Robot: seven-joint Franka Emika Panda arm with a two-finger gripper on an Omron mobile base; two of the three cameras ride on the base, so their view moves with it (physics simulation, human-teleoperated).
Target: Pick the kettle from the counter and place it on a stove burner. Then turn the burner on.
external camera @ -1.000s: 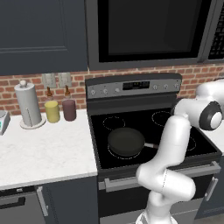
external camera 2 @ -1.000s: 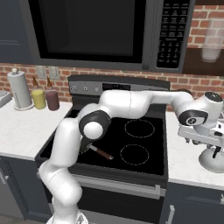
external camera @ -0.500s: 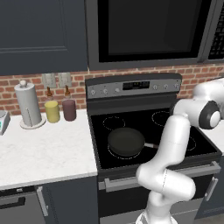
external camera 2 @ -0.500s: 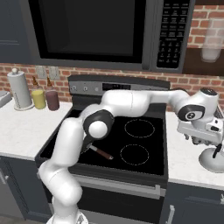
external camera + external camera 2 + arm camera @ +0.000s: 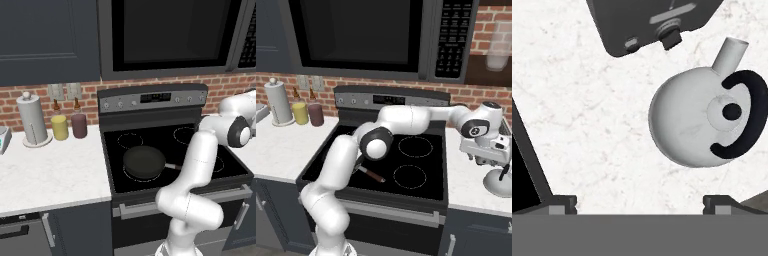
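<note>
Since a second ago the arm (image 5: pixel 406 117) has barely moved its hand, so the gripper (image 5: pixel 491 161) still hangs over the right-hand counter (image 5: pixel 468 182) by the kettle (image 5: pixel 501 182); nothing else in the kitchen has shifted. Biggest thing in sight is the black microwave (image 5: pixel 361 35) over the range, then the stove (image 5: pixel 165 145) with its glossy black top, then the white stone counter on both sides. On the stove's front left ring sits a dark frying pan (image 5: pixel 145 162), handle pointing right; the two right-side burners (image 5: pixel 415 147) are bare grey circles. Left counter holds a paper towel roll (image 5: pixel 32 120), a yellow jar (image 5: pixel 60 127) and a dark red jar (image 5: pixel 79 125) lined up against the brick wall. From the hand camera the kettle (image 5: pixel 704 122) is seen from straight above, right of centre, standing on the counter (image 5: pixel 587 125) with its spout aimed up-right and the black handle arching over the dark lid knob; the grey toaster (image 5: pixel 652 22) is just beside it at the top. Fingertips (image 5: pixel 562 204) are spread as wide as they go, touching nothing.
</note>
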